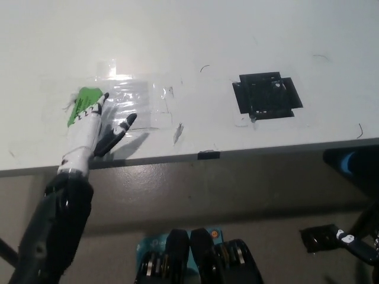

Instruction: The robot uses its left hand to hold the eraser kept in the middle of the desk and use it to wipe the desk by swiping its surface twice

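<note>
Left hand holding the green eraser, carrying it just above the worktop near the front-left edge. Black taped square sits well apart toward the right. Right hand low, below the worktop's front-right corner; grip state unreadable.

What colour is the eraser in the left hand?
Bright green eraser, partly covered by the white left hand; head view.

I see the white matte desk evenly bright, glare streaking the clear glossy tape patch, a soft shadow beside the white left hand, edges slightly blurred.
</note>
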